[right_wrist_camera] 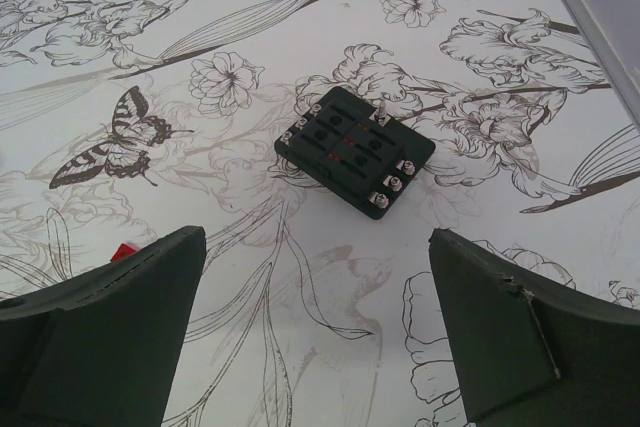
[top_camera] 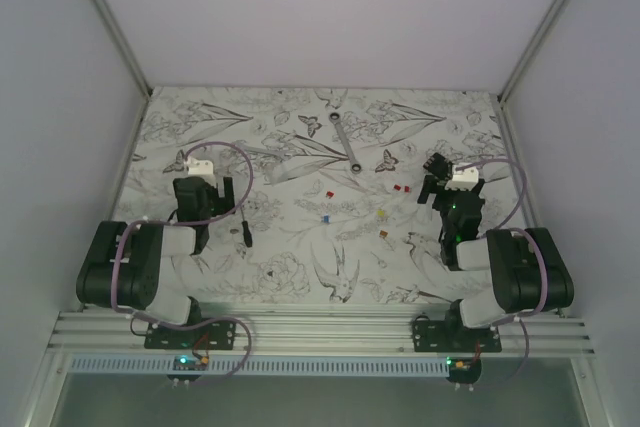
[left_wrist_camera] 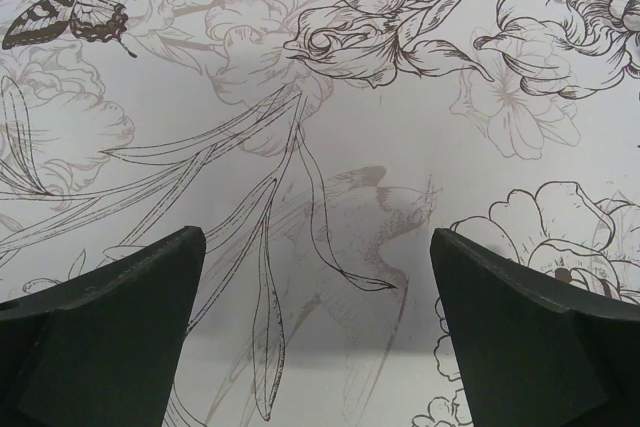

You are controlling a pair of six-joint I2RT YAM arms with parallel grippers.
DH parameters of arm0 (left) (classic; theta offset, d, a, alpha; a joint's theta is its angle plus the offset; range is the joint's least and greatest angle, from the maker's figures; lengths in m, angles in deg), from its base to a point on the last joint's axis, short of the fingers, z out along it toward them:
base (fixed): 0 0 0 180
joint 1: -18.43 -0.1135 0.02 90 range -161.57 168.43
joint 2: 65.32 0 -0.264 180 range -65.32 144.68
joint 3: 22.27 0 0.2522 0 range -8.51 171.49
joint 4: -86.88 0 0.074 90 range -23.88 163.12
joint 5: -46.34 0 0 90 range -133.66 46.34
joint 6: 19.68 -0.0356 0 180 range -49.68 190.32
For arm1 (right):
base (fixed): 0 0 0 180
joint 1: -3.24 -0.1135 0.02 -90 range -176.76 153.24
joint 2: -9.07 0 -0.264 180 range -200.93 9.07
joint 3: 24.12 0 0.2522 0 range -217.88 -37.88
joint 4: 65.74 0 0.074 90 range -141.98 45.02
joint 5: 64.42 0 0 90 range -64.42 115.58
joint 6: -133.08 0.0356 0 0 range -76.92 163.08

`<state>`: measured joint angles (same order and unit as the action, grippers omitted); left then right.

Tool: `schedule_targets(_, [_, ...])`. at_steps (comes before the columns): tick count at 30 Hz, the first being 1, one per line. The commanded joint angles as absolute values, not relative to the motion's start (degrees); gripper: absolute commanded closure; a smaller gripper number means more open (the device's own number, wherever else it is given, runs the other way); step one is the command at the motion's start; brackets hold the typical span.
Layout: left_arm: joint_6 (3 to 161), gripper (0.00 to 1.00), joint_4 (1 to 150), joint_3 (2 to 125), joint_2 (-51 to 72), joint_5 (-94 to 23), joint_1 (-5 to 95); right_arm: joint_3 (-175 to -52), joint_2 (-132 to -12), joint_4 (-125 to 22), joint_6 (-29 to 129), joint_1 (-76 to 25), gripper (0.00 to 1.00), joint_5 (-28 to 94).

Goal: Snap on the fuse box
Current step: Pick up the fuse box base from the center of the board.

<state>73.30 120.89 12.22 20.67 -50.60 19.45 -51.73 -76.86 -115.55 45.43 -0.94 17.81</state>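
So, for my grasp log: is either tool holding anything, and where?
Nothing: left tool and right tool open; squarish black plastic fuse box lies free.

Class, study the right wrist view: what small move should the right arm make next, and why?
Probably ease forward and down toward the small squarish black plastic fuse box: it lies untouched ahead of the right jaws, which stand open and empty.

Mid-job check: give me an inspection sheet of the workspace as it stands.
Surface: floral-printed table cover, lying flat.
Job's things: fuse box, no cover seen on it, on the table ahead of the right end effector, untouched.
Clutter: wrench, screwdriver, loose coloured fuses.
End effectors: left end effector and right one both open, empty.
Cables: purple cable loops at both wrists.
Surroundings: plain pale walls.
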Motion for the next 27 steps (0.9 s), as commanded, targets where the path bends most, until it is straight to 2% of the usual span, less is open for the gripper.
schedule_targets(1, [73.7,0.00,121.1,12.7,20.9,-49.6,19.2,-52.7,-76.8,-116.2,45.6,-0.3,0.00,18.3])
schedule_targets(13, [73.7,0.00,121.2,12.7,20.8,-49.5,19.2,-54.4,-75.4,-112.7,45.6,-0.3,0.00,18.6])
schedule_targets(16, [73.3,0.00,116.0,14.7,18.4,-49.2,19.3,-61.4,-72.1,-96.4,45.9,-0.3,0.00,18.5])
schedule_targets(20, [74.9,0.00,104.5,18.2,13.4,-51.5,19.3,-68.2,-70.7,-83.8,45.5,-0.2,0.00,18.5])
schedule_targets(24, [79.3,0.00,95.1,21.6,8.2,-52.8,19.3,-78.9,-74.6,-69.7,45.1,0.9,0.00,20.4])
schedule_targets(27, [81.0,0.00,91.5,22.7,2.6,-47.3,19.3,-83.4,-78.2,-66.2,44.3,2.5,0.00,24.6])
